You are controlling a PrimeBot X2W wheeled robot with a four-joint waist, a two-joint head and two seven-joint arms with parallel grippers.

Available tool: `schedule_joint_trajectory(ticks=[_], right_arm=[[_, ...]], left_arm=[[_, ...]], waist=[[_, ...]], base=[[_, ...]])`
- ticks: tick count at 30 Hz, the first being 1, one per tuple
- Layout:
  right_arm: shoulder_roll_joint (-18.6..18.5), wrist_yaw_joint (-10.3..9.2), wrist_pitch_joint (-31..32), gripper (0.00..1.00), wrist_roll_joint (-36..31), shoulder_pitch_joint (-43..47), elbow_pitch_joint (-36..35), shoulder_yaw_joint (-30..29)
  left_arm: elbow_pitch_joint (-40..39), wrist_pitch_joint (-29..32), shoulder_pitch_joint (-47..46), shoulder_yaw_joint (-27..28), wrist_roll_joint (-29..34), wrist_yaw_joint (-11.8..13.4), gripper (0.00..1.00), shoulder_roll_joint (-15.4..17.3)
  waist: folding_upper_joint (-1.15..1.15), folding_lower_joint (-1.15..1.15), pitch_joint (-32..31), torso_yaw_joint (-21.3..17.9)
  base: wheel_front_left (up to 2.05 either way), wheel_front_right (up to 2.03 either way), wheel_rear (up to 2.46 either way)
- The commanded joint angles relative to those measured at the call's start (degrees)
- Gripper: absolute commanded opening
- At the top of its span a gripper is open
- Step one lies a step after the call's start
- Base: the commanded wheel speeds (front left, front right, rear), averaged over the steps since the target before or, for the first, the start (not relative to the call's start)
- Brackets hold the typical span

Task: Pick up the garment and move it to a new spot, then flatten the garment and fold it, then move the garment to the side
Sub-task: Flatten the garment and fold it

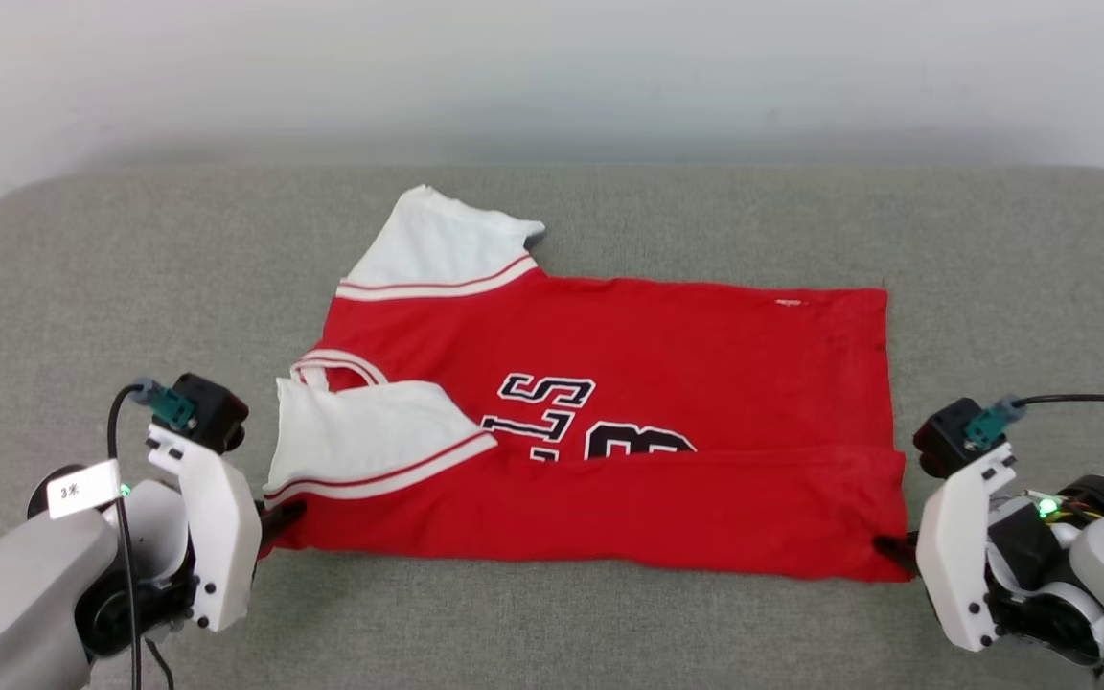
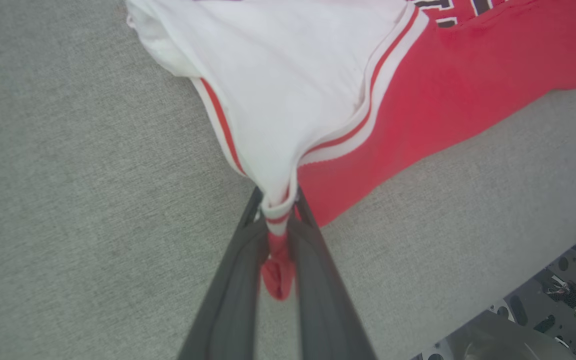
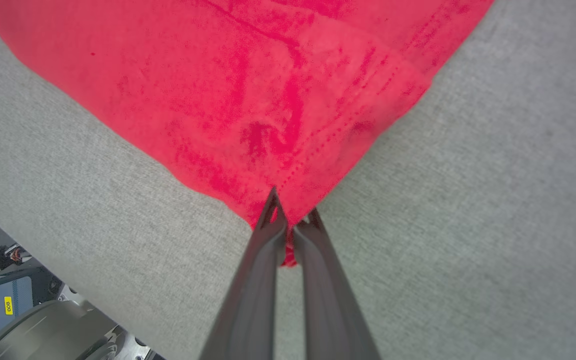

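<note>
Shirt: the garment (image 1: 629,335) lies flat on the grey cushion (image 1: 552,623), with its near edge folded up over the letters (image 1: 552,412).
Left gripper: the left gripper (image 1: 276,522) is pinched shut on the near corner by the white sleeve (image 1: 370,431).
Right gripper: the right gripper (image 1: 897,553) is pinched shut on the near hem corner.
Doing it well: lift both corners together and keep the cloth tight (no saggy middle).
Head view: shows the whole shirt, with the far sleeve (image 1: 437,240) sticking out.
Wrist views: show cloth bunched between the fingers (image 2: 235,285).
</note>
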Motion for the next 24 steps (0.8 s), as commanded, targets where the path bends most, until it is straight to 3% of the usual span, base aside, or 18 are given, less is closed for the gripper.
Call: schedule_joint_trajectory(ticks=[1, 17, 24], right_arm=[[-0.90, -0.05, -0.72, 0.00, 0.42, 1.28, -0.78, -0.47], [-8.50, -0.05, 0.77, 0.00, 1.21, 11.89, -10.42, -5.98], [-7.73, -0.06, 3.69, 0.00, -0.07, 16.08, -11.65, -9.05]], left_arm=[[-0.57, -0.51, 1.36, -0.15, -0.54, 0.00, 0.00, 0.61], [-11.76, -2.76, 11.87, -2.01, -2.80, 4.66, 0.00, 6.86], [-11.04, -3.58, 13.75, -2.46, -3.02, 5.76, 0.00, 6.51]], waist=[[0.00, 0.00, -1.53, -0.22], [0.00, 0.00, -3.97, -0.57], [0.00, 0.00, -1.63, -0.37]], base=[[0.00, 0.00, 0.00], [0.00, 0.00, 0.00], [0.00, 0.00, 0.00]])
